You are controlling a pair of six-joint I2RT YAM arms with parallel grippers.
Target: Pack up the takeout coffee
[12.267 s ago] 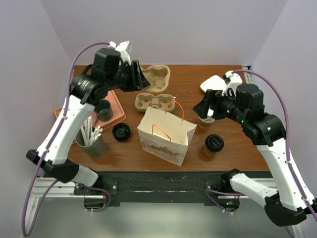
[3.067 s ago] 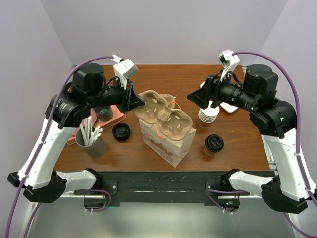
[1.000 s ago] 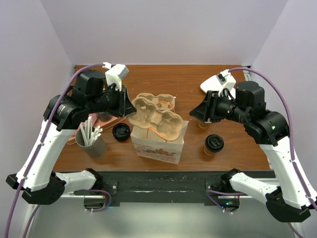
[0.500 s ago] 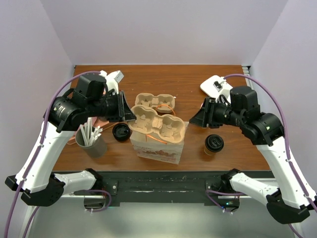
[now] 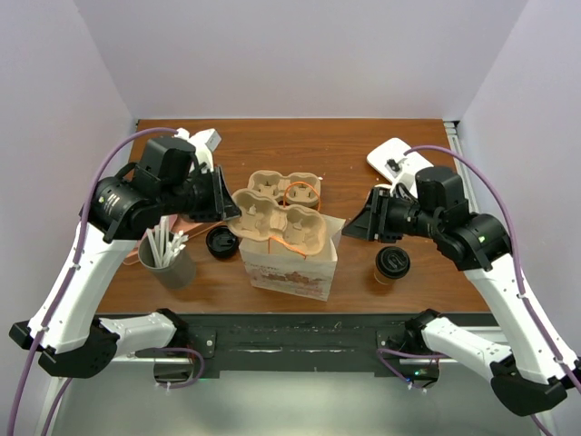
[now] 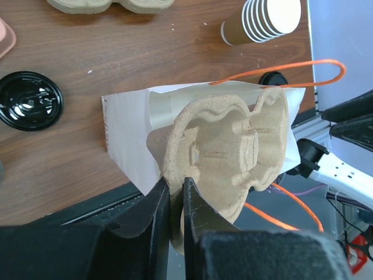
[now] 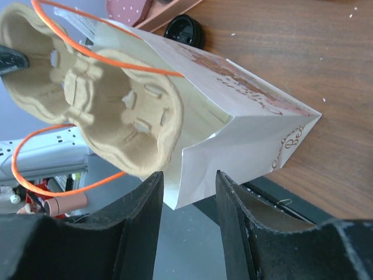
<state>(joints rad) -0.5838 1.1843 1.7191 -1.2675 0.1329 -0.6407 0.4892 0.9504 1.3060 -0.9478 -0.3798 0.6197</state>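
Observation:
The takeout coffee [image 5: 392,264], a tan cup with a black sip lid, stands on the table right of the white paper bag [image 5: 289,262]. My left gripper [image 5: 227,207] is shut on the left rim of a tan pulp cup carrier [image 5: 277,220], which lies across the bag's open mouth. In the left wrist view the fingers [image 6: 156,201] pinch the carrier [image 6: 227,149] over the bag [image 6: 125,131]. My right gripper [image 5: 359,224] is open and empty at the bag's right side, above and left of the coffee. In the right wrist view [image 7: 189,181] the bag's edge [image 7: 245,122] shows between the fingers.
A second pulp carrier [image 5: 289,184] lies behind the bag. A loose black lid [image 5: 221,241] and a metal cup of straws [image 5: 168,256] sit to the left. A white device [image 5: 393,159] is at the back right. A stack of lidless cups [image 6: 262,20] shows in the left wrist view.
The left gripper has lowered the carrier a little onto the bag's mouth. The right gripper has moved down and in toward the bag's right side, still open.

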